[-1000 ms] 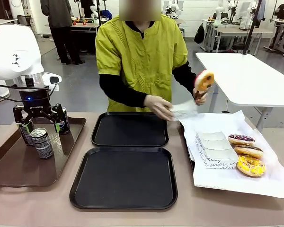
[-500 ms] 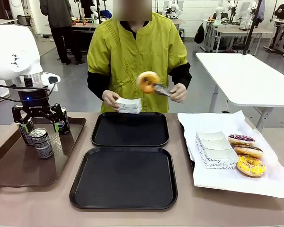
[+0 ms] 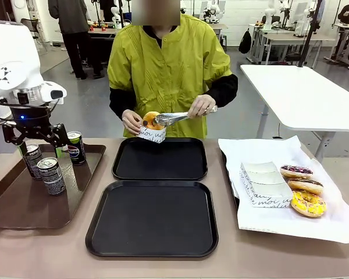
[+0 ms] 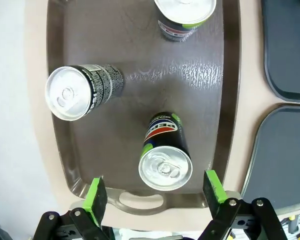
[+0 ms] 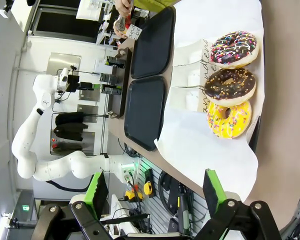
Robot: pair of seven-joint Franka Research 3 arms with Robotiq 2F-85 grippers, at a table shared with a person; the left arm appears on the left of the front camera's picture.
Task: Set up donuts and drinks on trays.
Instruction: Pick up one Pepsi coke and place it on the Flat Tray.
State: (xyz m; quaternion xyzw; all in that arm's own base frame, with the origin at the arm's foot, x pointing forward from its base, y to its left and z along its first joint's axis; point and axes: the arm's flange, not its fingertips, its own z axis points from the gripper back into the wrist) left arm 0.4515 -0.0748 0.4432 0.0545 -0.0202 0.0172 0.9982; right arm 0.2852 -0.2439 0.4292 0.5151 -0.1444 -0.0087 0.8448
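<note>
the left gripper (image 3: pixel 41 152) hangs over the brown tray (image 3: pixel 23 209) at the robot's left, its fingers spread wide and clamped on nothing. three drinks stand upright on that tray: one can (image 3: pixel 31 161) by the left finger, one (image 3: pixel 51 175) nearer the robot, and one with a pepsi logo (image 3: pixel 75 147) by the right finger. from the left wrist, a pepsi can (image 4: pixel 165 155) sits below the gap between the green pads.

the two black trays lie in the middle of the table, the far tray (image 3: pixel 160 158) and the near tray (image 3: pixel 152 218), both bare.

across the table, the person holds a small white box (image 3: pixel 152 135) in one hand (image 3: pixel 131 121) just over the far tray's far rim. the other hand (image 3: pixel 202 106) holds tongs (image 3: pixel 171 118) on a golden donut (image 3: pixel 151 120) sitting in that box.

to the robot's right, a white paper sheet (image 3: pixel 279 232) carries folded white boxes (image 3: pixel 264 183) and three donuts in a row: dark sprinkled (image 3: pixel 296 171), chocolate (image 3: pixel 305 185), yellow (image 3: pixel 308 203).

the right gripper (image 5: pixel 155 190) is seen from its own wrist, fingers apart, nothing between them, near the paper's edge.
</note>
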